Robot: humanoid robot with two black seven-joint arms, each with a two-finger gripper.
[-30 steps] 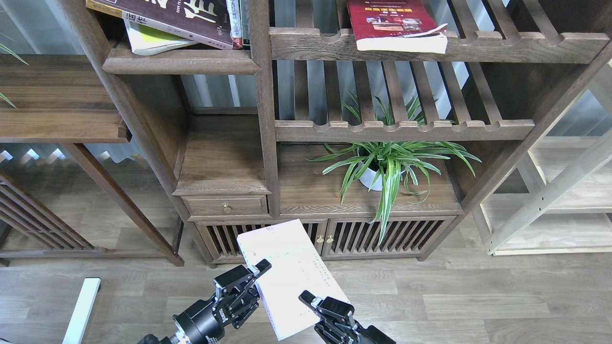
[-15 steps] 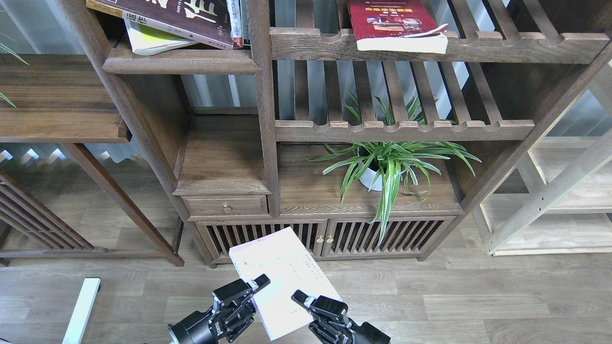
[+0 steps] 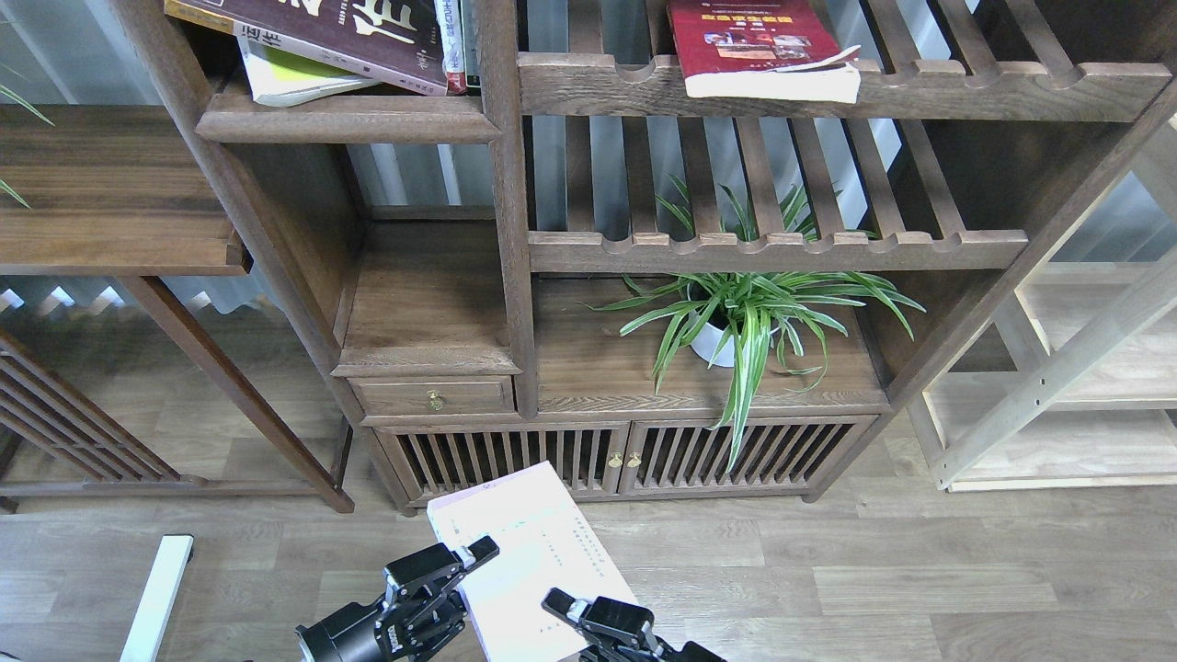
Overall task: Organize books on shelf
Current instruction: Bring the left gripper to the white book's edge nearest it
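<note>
I hold the pale lavender-white book point(image 3: 524, 561) low in front of the bookcase, tilted, its far end pointing at the cabinet doors. My left gripper point(image 3: 471, 557) is shut on its left edge. My right gripper point(image 3: 565, 609) is shut on its lower right edge. The red book point(image 3: 749, 41) lies on the top slatted rack. The yellow-green book point(image 3: 294, 78) lies on the solid dark shelf point(image 3: 349, 119) at the upper left, under a dark maroon book point(image 3: 349, 32).
A potted spider plant point(image 3: 745, 317) stands on the cabinet top under the lower slatted rack. A ledge with a brass-knobbed drawer point(image 3: 432, 397) sits left of it. A wooden table point(image 3: 110, 202) is at left, a light wooden frame point(image 3: 1057, 405) at right.
Both grippers and the pale book have moved down and to the left in view, away from the bookcase. The books on the shelves have not moved.
</note>
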